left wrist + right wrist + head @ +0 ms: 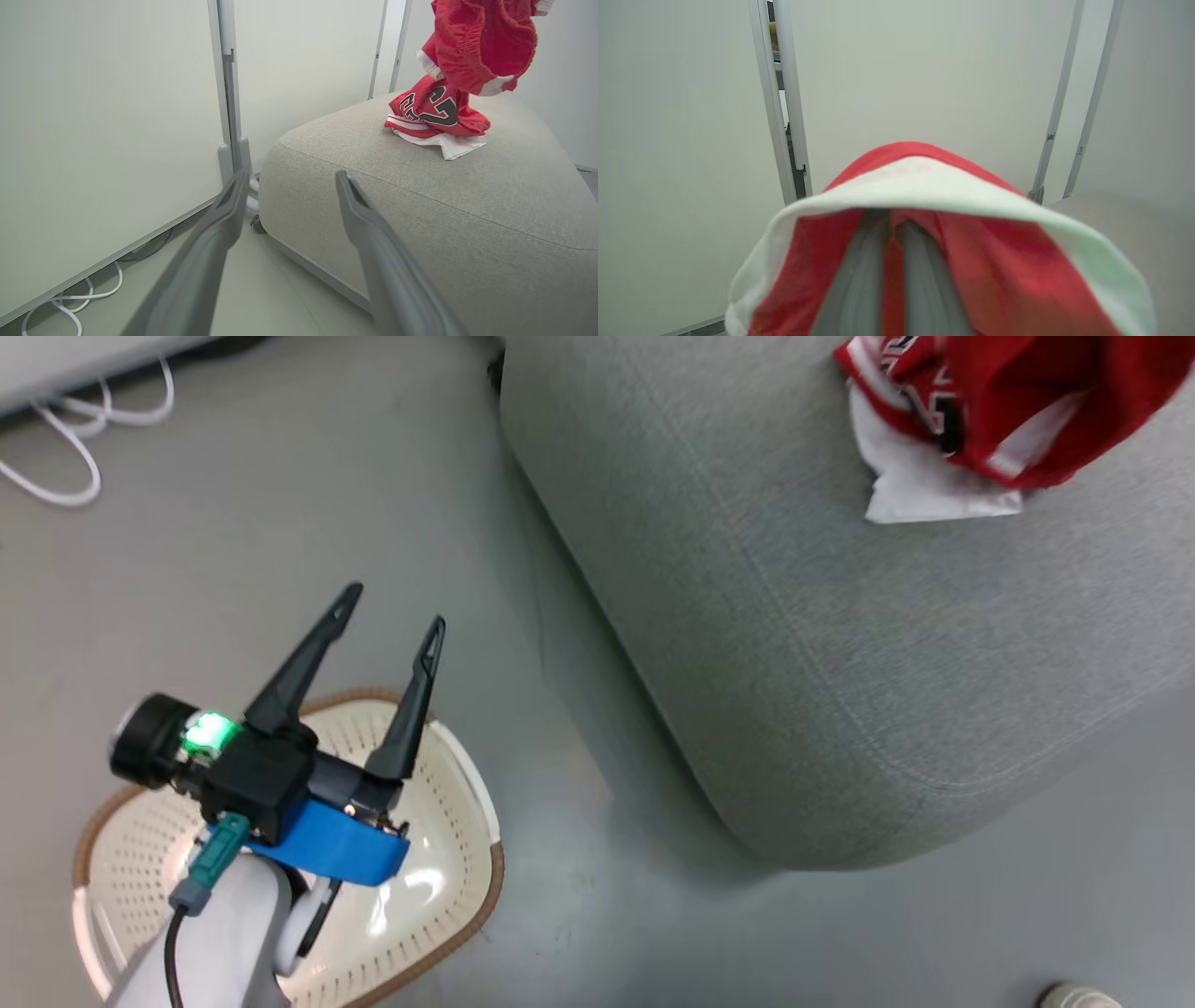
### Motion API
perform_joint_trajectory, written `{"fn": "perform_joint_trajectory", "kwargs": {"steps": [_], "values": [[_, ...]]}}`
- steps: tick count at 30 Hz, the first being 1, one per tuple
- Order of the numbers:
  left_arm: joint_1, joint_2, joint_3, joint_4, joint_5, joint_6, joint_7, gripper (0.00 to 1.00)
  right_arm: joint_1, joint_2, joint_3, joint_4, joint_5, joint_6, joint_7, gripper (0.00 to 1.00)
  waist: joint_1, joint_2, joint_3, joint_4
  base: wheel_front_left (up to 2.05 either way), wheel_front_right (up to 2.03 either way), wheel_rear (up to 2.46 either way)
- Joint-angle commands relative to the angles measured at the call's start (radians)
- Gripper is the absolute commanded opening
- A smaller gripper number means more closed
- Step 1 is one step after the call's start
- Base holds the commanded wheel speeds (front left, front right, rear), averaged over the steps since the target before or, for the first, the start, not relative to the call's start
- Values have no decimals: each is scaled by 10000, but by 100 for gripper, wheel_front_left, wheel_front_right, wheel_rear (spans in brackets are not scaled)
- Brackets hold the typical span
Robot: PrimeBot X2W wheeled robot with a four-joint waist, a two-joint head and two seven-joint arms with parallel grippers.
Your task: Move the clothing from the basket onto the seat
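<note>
Left gripper (394, 605) — my idle one, fingers spread with nothing between them — hangs above the basket (448, 868), which sits on the floor (280, 476) beside the seat (840, 663). My right gripper (892, 219) is clenched on a red garment (994, 261) with white trim — it dangles over the lettered jersey (434, 112), which lies crumpled on the seat's top.
</note>
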State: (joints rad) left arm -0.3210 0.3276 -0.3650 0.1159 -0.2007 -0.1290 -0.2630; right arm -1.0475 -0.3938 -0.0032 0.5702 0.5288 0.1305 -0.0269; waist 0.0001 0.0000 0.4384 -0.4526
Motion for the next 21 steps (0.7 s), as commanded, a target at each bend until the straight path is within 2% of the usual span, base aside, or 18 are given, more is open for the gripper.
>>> {"fn": "perform_joint_trajectory", "kwargs": {"steps": [1,4,11,15,21], "values": [[-381,194,-35,-178,93,-20,-27,100,-402,-196,-494,-43,-108,3,-28,0,-1,0,1220,372,0,0,0],[-843,423,-257,-440,168,-21,-27,100,-751,-537,-1432,58,-284,3,-247,0,-1,0,1927,659,0,0,0],[-1768,731,-841,-812,241,-21,-17,100,-264,-480,-2799,935,-353,5,-972,0,-1,0,3039,1285,0,0,0],[-1994,806,-943,-981,243,-19,-18,100,4,-354,-3123,1735,-370,5,-1420,0,-1,0,3352,1520,0,0,0],[-1951,812,-964,-964,186,59,-21,100,111,-229,-2958,2601,-427,5,-1820,0,-1,0,3411,1661,0,0,0]]}}
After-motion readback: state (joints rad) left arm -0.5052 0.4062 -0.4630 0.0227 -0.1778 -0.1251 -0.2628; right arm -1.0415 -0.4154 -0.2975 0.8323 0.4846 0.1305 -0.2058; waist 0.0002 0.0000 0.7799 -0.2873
